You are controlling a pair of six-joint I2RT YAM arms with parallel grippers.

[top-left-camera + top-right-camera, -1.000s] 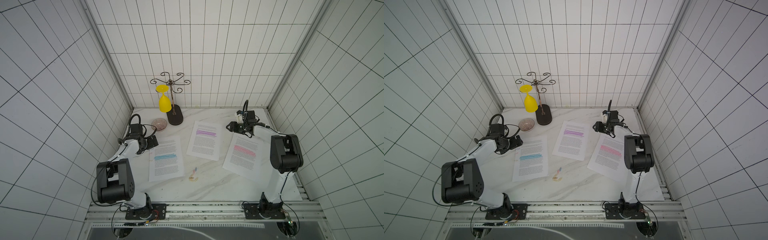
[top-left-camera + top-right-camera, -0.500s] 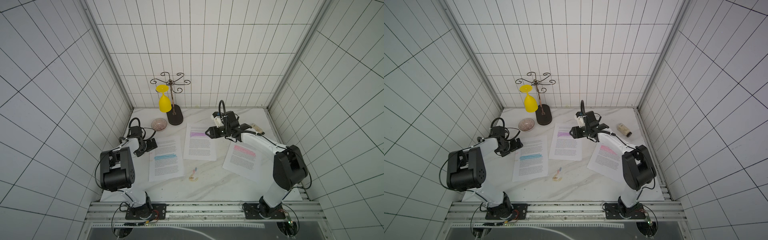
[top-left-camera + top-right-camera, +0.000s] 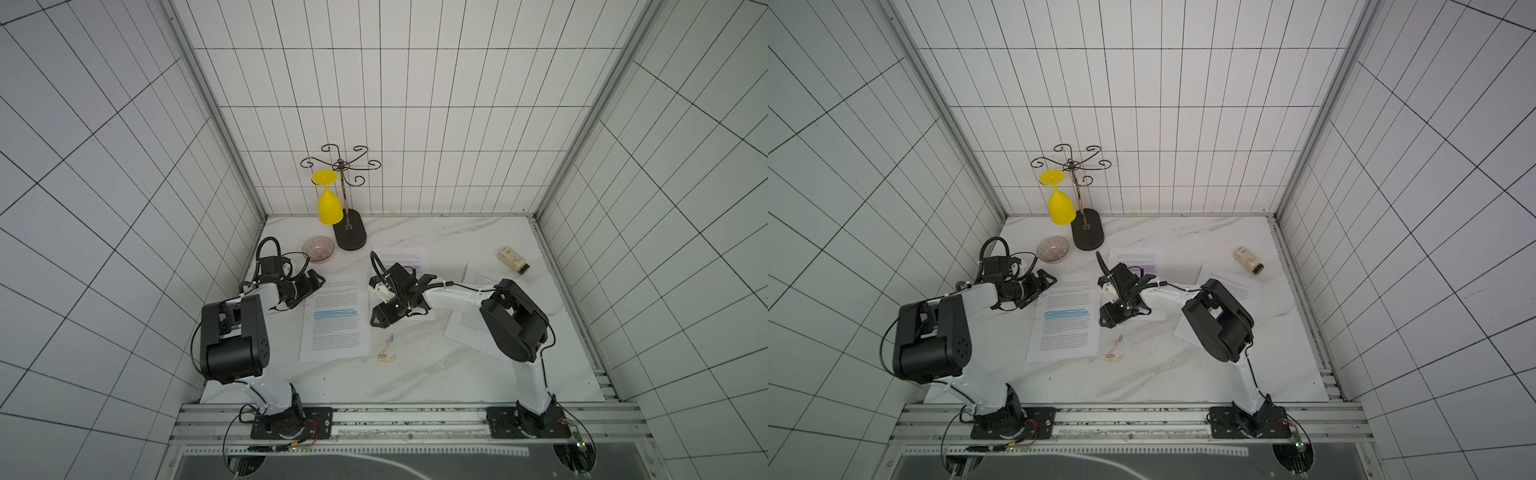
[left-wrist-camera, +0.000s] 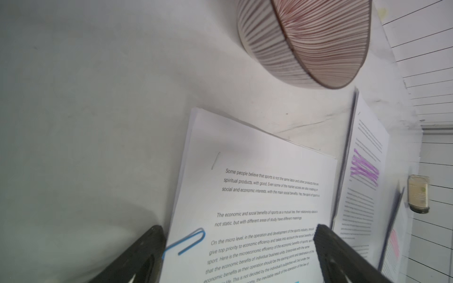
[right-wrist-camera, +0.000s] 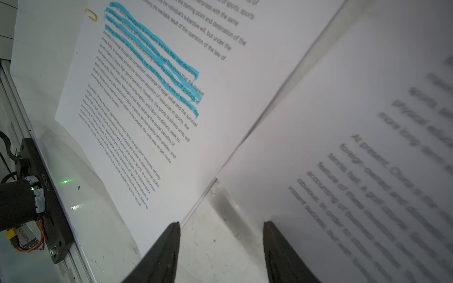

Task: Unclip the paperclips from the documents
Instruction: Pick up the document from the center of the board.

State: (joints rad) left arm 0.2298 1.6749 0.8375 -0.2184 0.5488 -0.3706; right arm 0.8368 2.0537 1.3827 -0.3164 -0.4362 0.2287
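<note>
Paperclips [image 3: 387,349] lay loose mid-tabletop, apparently freed, while a blue clip [image 4: 186,242] on the left edge of the blue-banded document [image 3: 335,299] sat just inside the wide-apart left jaws, seemingly lined up for pulling, and the right jaws hung apart, empty, by its right edge.

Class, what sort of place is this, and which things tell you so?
Most likely a robotics test cell, not an office: gridded white walls box in a marble-look table, two robot arms are bolted to a metal rail at its front, and printed documents lie out as props.
</note>
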